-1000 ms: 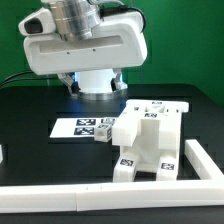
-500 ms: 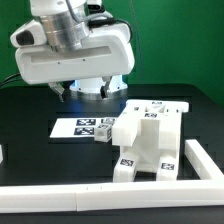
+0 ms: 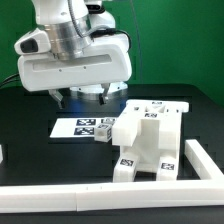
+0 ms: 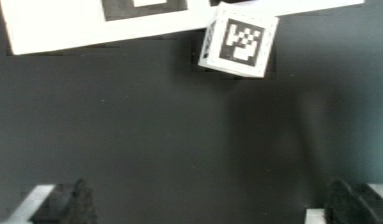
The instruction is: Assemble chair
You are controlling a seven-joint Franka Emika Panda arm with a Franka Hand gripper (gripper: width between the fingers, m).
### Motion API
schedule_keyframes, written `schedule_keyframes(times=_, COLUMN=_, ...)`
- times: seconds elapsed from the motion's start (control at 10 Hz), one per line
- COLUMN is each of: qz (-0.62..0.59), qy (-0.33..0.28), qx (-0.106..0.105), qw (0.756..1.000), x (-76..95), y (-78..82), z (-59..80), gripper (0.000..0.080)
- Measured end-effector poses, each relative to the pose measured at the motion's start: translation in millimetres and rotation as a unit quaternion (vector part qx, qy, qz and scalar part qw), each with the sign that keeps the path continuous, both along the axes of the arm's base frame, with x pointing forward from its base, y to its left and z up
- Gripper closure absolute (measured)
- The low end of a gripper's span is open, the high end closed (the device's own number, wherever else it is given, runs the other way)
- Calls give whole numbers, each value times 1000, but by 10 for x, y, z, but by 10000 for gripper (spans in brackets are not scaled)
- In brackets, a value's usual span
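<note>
Closest in the exterior view, a long white border rail (image 3: 100,197) runs across the front of the black table (image 3: 30,150) and turns back along the exterior view's right.

Just behind its front run stands the chair (image 3: 150,140). It is a white blocky piece, upright on the table at the exterior view's right, with square tags on its front feet and on its top face.

A small tagged block (image 3: 103,135) sits between the chair and the marker board (image 3: 80,128), just beside the board's end. I cannot tell whether it touches the board. In the wrist view the block (image 4: 238,45) sits skewed to the board's edge (image 4: 81,30).

Farther back, the arm (image 3: 75,65) hangs above the table behind the marker board. Its wide white wrist housing tilts slightly down toward the exterior view's right, and the fingers show below that housing from this camera.

The wrist view looks straight down. The gripper (image 4: 206,205) is spread wide, and its two dark fingers (image 4: 63,200) sit far apart with only bare table between them. It grips nothing and is well apart from the block and the chair.

A green wall (image 3: 190,40) closes the scene behind.
</note>
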State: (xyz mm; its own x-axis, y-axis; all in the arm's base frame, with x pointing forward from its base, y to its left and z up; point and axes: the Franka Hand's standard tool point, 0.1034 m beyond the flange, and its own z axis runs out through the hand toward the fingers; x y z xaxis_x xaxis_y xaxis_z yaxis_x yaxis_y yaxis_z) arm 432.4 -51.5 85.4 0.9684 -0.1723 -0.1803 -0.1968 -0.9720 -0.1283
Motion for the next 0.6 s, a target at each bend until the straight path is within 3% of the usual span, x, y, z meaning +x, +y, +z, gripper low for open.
schedule_keyframes(times=0.2, qz=4, qy=-8, qx=-9, qw=1000, x=-134, y=74, z=-137, gripper=150)
schedule_keyframes(times=0.3, qz=-36, qy=2, qx=1, qw=999, x=-205, y=82, z=-207, gripper=150)
schedule_keyframes(times=0.6, qz=-52, qy=13, qx=2, qw=999, x=-224, y=94, z=-254, gripper=150)
